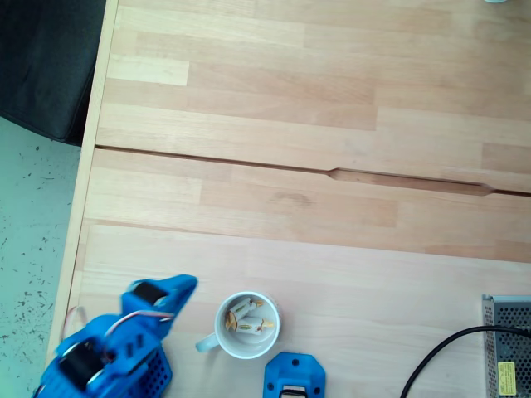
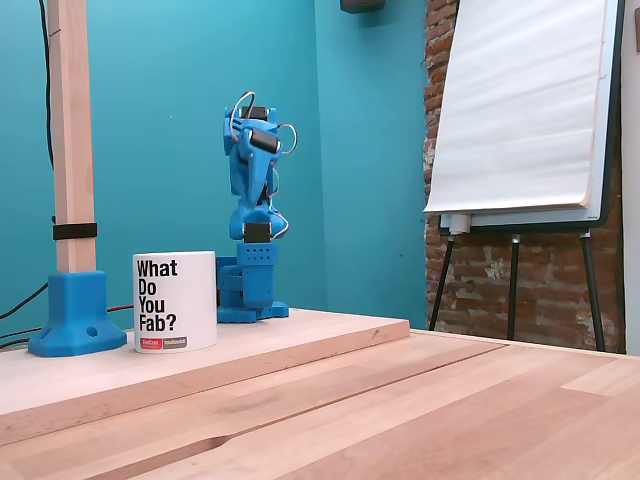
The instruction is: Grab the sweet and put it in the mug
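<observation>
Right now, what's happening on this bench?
Nothing is being handled. The blue arm is folded up at the table's edge, beside the white mug, which reads "What Do You Fab?" in a fixed view. Two wrapped sweets lie inside the mug. The gripper points towards the mug from the left in the top-down fixed view, holding nothing that I can see; whether its jaws are open is unclear.

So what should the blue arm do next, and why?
Probably nothing more than rest where it is. Two sweets already lie inside the mug, and no other shows on the table. The arm is folded back beside the mug; whether its gripper is open is hard to tell.
</observation>
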You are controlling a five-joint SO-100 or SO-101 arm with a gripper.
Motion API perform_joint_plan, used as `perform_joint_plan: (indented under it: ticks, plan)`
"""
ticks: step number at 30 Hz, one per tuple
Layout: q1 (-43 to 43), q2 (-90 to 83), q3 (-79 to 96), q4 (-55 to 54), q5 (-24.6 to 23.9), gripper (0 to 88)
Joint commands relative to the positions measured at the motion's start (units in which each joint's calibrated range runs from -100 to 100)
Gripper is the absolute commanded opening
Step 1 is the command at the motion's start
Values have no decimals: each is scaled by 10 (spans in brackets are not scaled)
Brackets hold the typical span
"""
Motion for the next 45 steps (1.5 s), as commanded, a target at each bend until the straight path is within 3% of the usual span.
perform_joint_plan:
  ticks: [1, 12, 18, 24, 29, 35, 45]
  plan:
    - [-23, -96, -7, -4, -22, 0]
    - [-44, -271, 159, -5, -93, 0]
    - [-120, -302, 234, -5, -100, 0]
    - [-206, -302, 314, -11, -139, 0]
    - [-243, -302, 414, -104, -170, 0]
    - [-252, -302, 541, -232, -176, 0]
    - [-251, -302, 541, -245, -176, 0]
